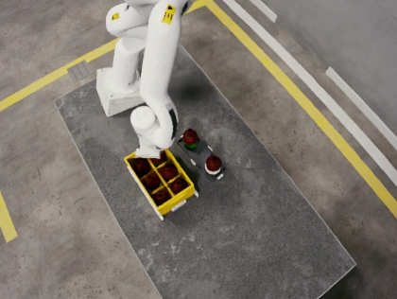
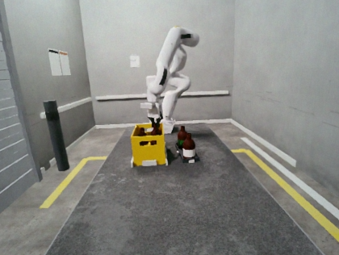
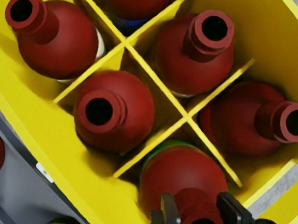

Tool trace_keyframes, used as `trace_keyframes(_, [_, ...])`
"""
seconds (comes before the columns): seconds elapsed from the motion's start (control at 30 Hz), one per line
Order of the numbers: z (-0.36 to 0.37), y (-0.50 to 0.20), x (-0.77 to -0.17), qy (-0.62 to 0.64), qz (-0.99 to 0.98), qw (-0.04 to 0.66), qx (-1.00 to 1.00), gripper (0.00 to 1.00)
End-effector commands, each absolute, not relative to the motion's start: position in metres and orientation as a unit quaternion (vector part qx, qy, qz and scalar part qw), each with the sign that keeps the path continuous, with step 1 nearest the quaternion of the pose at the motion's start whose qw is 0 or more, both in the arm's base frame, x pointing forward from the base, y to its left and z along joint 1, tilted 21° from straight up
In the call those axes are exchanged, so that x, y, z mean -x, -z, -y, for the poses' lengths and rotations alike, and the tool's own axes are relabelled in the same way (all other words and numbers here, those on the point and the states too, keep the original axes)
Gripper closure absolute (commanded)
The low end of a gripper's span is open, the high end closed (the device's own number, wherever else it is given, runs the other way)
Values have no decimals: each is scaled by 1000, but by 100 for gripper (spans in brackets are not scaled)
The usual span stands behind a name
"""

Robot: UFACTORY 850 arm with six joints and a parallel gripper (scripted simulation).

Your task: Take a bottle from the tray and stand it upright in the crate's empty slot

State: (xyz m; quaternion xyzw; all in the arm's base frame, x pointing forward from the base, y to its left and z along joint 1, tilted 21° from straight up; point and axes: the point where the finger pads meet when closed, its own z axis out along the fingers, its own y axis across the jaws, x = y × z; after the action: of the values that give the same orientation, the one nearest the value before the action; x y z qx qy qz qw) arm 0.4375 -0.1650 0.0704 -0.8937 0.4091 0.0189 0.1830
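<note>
The yellow crate stands on the table with brown-red bottles in its other slots. My gripper is shut on the neck of a green-labelled bottle. That bottle is upright inside the corner slot nearest the arm's base, on the tray side. Whether its bottom touches the crate floor is hidden. The dark tray lies beside the crate, with a green-labelled bottle and a white-labelled bottle upright on it.
Yellow dividers separate the crate's slots, close around the held bottle. Neighbouring bottles stand in the slots beside it. The crate's wall is close to the fingers. A narrow gap separates crate and tray. A dark post stands off the table.
</note>
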Motion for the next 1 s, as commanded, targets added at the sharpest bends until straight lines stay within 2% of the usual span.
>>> trace_keyframes(0.0, [166, -71, -438, -18, -409, 183, 894, 100])
trace_keyframes(0.97, [164, -67, -439, -18, -409, 183, 894, 100])
